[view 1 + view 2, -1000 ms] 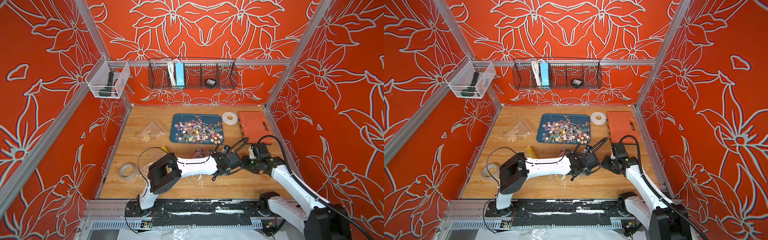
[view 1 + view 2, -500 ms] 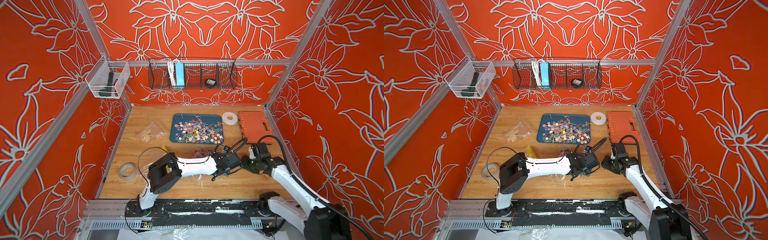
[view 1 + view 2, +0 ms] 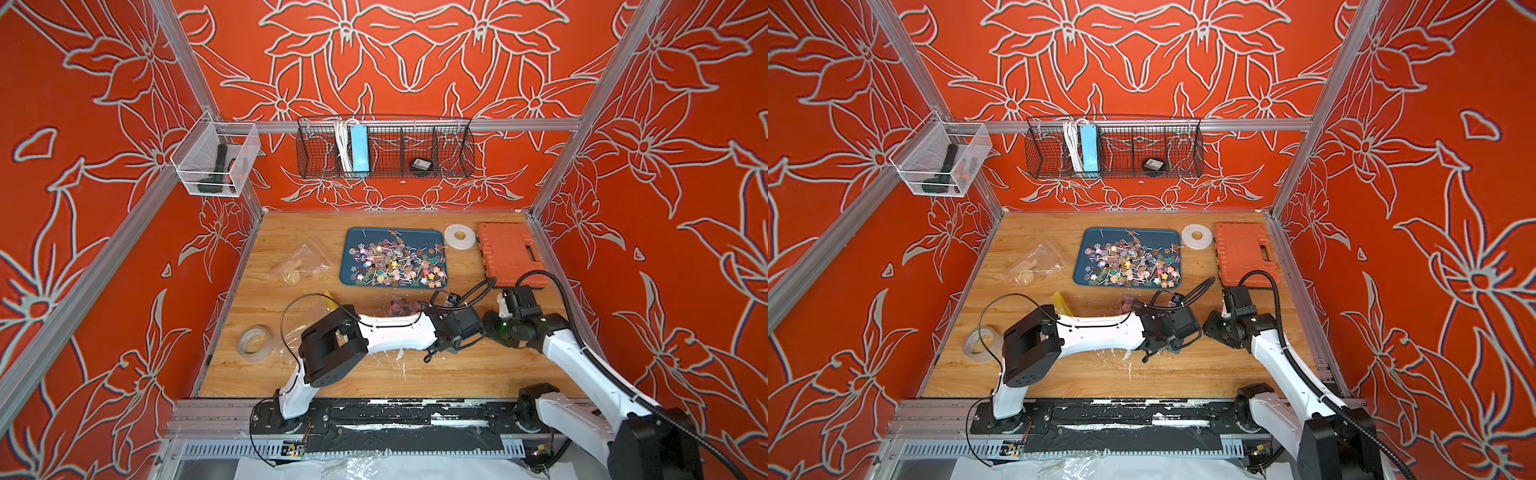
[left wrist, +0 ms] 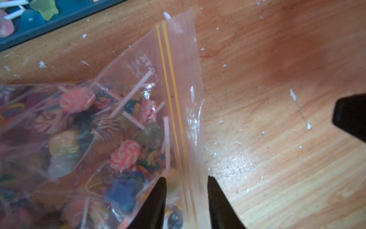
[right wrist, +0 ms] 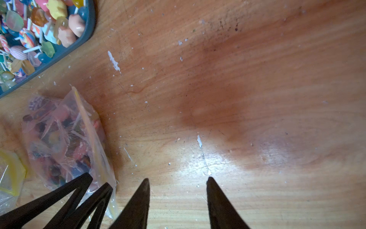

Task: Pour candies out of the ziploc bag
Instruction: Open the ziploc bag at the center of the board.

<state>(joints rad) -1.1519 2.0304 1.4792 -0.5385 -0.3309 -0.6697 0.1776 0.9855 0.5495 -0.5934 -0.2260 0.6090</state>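
A: Right gripper (image 5: 177, 178) is held open over bare wood. Left gripper (image 4: 186, 179) is spread astride the bag (image 4: 138, 65)'s zip, nothing pinched.

B: Candies (image 4: 124, 154) are kept inside, just short of the tray (image 3: 361, 235). If only film is caught, a slip is risked.

The clear ziploc bag (image 4: 178, 79), edged with a double yellow zip line, lay crumpled on the counter (image 4: 277, 119) just beside the blue tray (image 4: 79, 11). Candies (image 4: 124, 154), swirled, round and star-shaped lollipops on white sticks, filled it; many more lay heaped on that tray.
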